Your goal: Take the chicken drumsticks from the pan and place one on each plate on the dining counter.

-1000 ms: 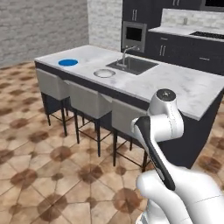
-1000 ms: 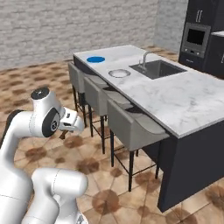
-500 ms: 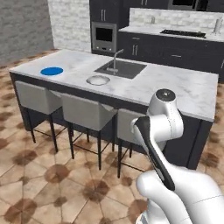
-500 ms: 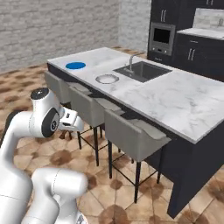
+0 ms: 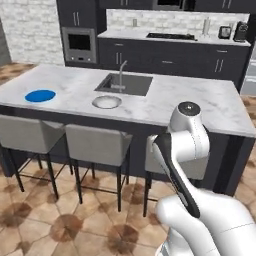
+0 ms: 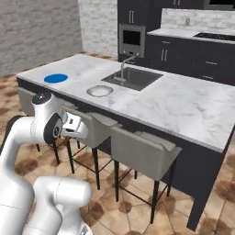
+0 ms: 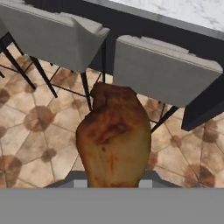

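Observation:
A golden-brown chicken drumstick [image 7: 114,135] stands between my fingertips in the hand view, with my gripper [image 7: 113,183] shut on it above the floor in front of the stools. On the marble dining counter [image 5: 195,102] [image 6: 183,108] lie a blue plate [image 5: 40,95] [image 6: 56,78] at the left end and a pale grey-white plate [image 5: 106,102] [image 6: 100,91] beside the sink. Both plates are bare. My hand [image 6: 74,128] hangs low on the near side of the counter. The pan is out of view.
Grey stools [image 5: 97,145] [image 6: 142,149] [image 7: 164,70] line the near side of the counter. A sink with faucet [image 5: 125,84] [image 6: 132,78] is set in its middle. Dark cabinets, an oven [image 5: 79,44] and a cooktop [image 5: 170,36] stand behind. Tiled floor [image 7: 35,127] lies below.
The whole scene has shifted as the base moved: the dining counter now lies more squarely ahead and closer. The drumstick stays in my gripper.

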Controlling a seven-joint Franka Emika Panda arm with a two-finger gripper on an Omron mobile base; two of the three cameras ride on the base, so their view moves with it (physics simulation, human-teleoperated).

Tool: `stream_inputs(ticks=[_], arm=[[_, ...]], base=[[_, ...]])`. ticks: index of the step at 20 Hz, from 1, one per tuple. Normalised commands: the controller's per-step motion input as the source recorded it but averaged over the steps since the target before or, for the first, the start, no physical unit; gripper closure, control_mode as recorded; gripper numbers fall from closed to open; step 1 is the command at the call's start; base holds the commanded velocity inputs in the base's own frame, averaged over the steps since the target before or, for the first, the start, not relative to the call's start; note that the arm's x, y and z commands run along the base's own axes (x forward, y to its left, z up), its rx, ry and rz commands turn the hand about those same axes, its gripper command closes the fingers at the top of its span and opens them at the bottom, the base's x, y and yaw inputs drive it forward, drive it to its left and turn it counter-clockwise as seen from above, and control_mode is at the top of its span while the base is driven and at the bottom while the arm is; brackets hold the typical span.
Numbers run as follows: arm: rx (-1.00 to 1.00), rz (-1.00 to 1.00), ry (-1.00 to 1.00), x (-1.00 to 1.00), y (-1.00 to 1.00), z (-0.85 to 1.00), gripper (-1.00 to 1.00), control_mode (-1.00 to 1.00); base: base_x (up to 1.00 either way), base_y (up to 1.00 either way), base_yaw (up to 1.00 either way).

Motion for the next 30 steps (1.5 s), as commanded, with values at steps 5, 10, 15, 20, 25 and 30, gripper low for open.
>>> stream_inputs(ticks=[5,10,15,20,25,30], arm=[[0.00,0.00,0.00,0.00,0.00,0.00,1.00,1.00],[0.00,0.00,0.00,0.00,0.00,0.00,1.00,1.00],[0.00,0.00,0.00,0.00,0.00,0.00,1.00,1.00],[0.00,0.00,0.00,0.00,0.00,0.00,1.00,1.00],[0.00,0.00,0.00,0.00,0.00,0.00,1.00,1.00],[0.00,0.00,0.00,0.00,0.00,0.00,1.00,1.00]], base=[[0.42,0.84,-0.42],[0.39,0.87,-0.39],[0.46,0.84,-0.39],[0.59,0.74,-0.33],[0.61,0.76,-0.26],[0.63,0.53,-0.13]])
